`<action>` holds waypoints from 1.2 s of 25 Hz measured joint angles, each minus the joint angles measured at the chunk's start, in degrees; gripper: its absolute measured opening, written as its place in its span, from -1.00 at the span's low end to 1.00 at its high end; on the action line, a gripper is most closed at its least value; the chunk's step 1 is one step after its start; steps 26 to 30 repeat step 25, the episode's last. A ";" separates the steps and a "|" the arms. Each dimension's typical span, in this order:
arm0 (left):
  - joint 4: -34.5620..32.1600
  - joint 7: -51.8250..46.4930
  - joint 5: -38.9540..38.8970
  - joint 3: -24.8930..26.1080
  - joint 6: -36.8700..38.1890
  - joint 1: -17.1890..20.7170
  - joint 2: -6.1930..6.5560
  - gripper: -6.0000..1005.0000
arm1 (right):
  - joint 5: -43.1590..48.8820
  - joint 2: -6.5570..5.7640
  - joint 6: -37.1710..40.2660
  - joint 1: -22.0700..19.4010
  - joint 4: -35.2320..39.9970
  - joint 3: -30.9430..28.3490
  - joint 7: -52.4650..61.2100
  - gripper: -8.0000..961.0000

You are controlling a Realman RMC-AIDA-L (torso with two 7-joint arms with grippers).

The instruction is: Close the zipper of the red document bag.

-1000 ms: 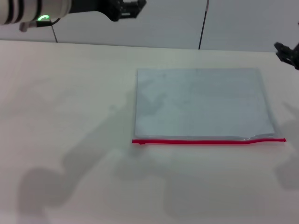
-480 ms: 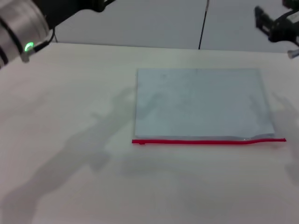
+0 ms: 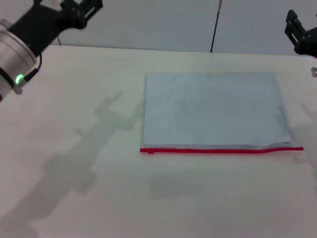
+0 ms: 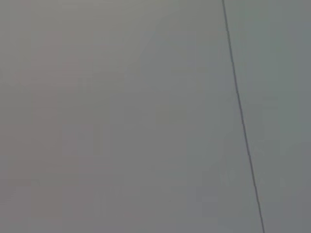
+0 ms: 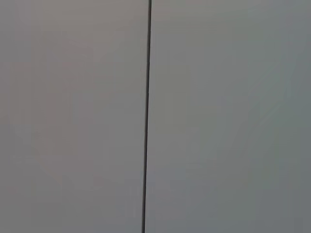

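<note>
The red document bag [image 3: 213, 106] lies flat on the white table [image 3: 74, 198], a pale blue-grey translucent rectangle right of centre in the head view. Its zipper [image 3: 218, 150] is a thin red strip along the bag's near long edge, with a small red nub at its left end and a slight upward bow near its right end. My left gripper [image 3: 74, 9] is raised at the far left, well away from the bag. My right gripper [image 3: 299, 30] hangs at the far right edge, above and beyond the bag's far right corner. Both wrist views show only a grey wall.
A grey wall with a dark vertical seam [image 3: 215, 25] stands behind the table's far edge. Arm shadows fall on the tabletop left of the bag. The same seam [image 4: 240, 116] crosses the left wrist view, and the seam [image 5: 146, 116] also crosses the right wrist view.
My left arm has swung left and back, away from the bag. My right gripper rose a little at the far right and shifted slightly right. The bag has not moved.
</note>
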State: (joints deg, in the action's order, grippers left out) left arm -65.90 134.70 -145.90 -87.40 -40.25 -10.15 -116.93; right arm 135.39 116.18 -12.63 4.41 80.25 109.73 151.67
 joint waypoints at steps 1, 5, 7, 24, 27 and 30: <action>0.07 2.40 -1.05 -1.05 0.90 0.29 -0.01 0.41 | -0.01 0.00 -0.47 -0.13 -0.26 0.40 -0.15 0.30; 0.09 6.87 -4.61 -2.71 4.13 0.91 -0.04 0.41 | 0.03 -0.13 -0.65 0.25 -2.26 0.69 -0.19 0.30; 0.01 7.88 -7.47 -2.73 4.36 1.67 -0.05 0.38 | 0.00 -0.12 -1.12 0.39 -3.15 0.70 -0.08 0.30; 0.59 16.47 -14.87 -5.45 6.91 2.57 -0.10 0.27 | -4.97 0.05 -6.54 2.03 -6.87 1.84 0.26 0.29; 0.63 16.63 -14.97 -5.59 7.01 2.56 -0.10 0.27 | -5.09 0.04 -8.56 2.01 -7.74 2.66 0.26 0.29; 0.63 16.63 -14.97 -5.59 7.01 2.56 -0.10 0.27 | -5.09 0.04 -8.56 2.01 -7.74 2.66 0.26 0.29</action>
